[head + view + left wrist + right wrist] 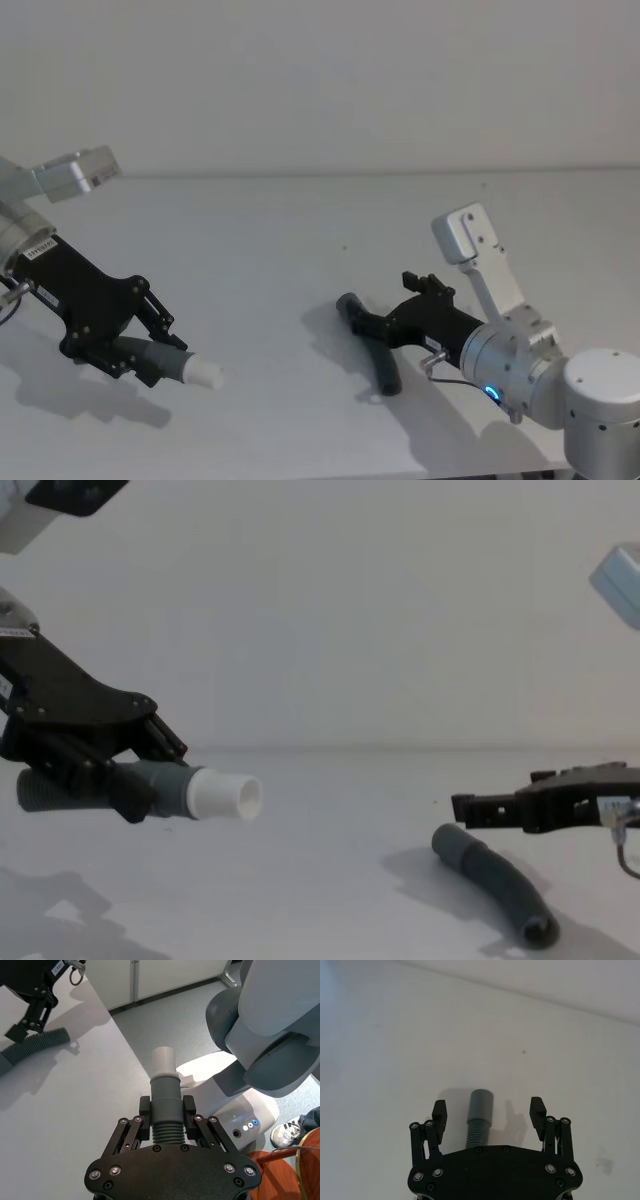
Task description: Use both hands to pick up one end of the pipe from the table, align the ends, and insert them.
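My left gripper (160, 335) is shut on the ribbed pipe piece (165, 360) and holds it above the table (300, 230). Its white plug tip (203, 373) points toward the right arm. In the left wrist view the fingers (145, 1110) clamp the smooth collar just in front of the ribbed part, and the tip (163, 1062) sticks out ahead. The other pipe piece (378, 355) lies on the table, slightly curved, with its grey cuff (480, 1105) facing away. My right gripper (488, 1109) is open, one finger on each side of that cuff, a little above it in the chest view (470, 808).
The table's front edge runs close below the right arm (520, 370). A plain white wall (320, 80) stands behind the table. In the left wrist view, floor (200, 1000) and the robot's white body (270, 1025) lie past the table edge.
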Controlling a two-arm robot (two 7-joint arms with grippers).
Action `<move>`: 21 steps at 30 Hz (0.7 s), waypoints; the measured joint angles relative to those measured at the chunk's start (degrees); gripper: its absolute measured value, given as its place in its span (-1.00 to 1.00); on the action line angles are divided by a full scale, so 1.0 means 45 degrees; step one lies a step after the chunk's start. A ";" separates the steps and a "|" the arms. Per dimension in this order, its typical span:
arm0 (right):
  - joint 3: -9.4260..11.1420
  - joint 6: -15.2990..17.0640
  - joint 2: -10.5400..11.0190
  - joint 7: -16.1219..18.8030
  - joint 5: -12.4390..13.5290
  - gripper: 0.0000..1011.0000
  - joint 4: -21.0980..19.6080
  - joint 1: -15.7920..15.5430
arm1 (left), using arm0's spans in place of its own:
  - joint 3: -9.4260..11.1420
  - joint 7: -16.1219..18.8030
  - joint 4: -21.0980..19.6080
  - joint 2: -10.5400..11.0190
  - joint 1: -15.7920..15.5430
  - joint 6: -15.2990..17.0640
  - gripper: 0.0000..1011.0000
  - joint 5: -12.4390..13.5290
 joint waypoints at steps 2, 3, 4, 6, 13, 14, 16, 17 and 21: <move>-0.0080 0.0171 0.0130 0.0196 0.0016 0.99 -0.0027 0.0042 | 0.0000 0.0000 0.0000 0.0000 -0.0001 -0.0001 -0.30 0.0000; -0.0111 0.0227 0.0178 0.0258 0.0018 0.99 -0.0035 0.0058 | 0.0000 0.0000 0.0000 0.0000 0.0000 0.0000 -0.30 0.0000; -0.0155 0.0270 0.0255 0.0324 0.0020 0.99 -0.0046 0.0071 | 0.0000 0.0000 0.0000 0.0000 0.0000 0.0000 -0.30 0.0000; -0.0245 0.0418 0.0432 0.0550 0.0023 0.99 -0.0081 0.0115 | 0.0001 0.0000 0.0000 0.0000 0.0000 -0.0001 -0.30 0.0000; -0.0481 0.0813 0.0990 0.1137 0.0060 0.98 -0.0119 0.0238 | 0.0000 0.0000 0.0001 0.0000 0.0000 -0.0001 -0.30 0.0000; -0.0505 0.0844 0.1033 0.1201 0.0065 0.99 -0.0120 0.0252 | 0.0000 0.0000 0.0000 0.0000 0.0000 -0.0001 -0.30 0.0000; -0.0550 0.0905 0.1110 0.1278 0.0074 0.99 -0.0116 0.0283 | 0.0000 0.0000 0.0000 0.0001 0.0000 -0.0001 -0.30 0.0000; -0.0576 0.0932 0.1150 0.1316 0.0079 0.98 -0.0104 0.0301 | 0.0000 0.0000 0.0000 0.0000 -0.0001 0.0000 -0.30 0.0000; -0.0682 0.1092 0.1250 0.1470 0.0119 0.99 0.0011 0.0406 | 0.0000 0.0000 0.0000 0.0000 0.0000 0.0000 -0.30 0.0000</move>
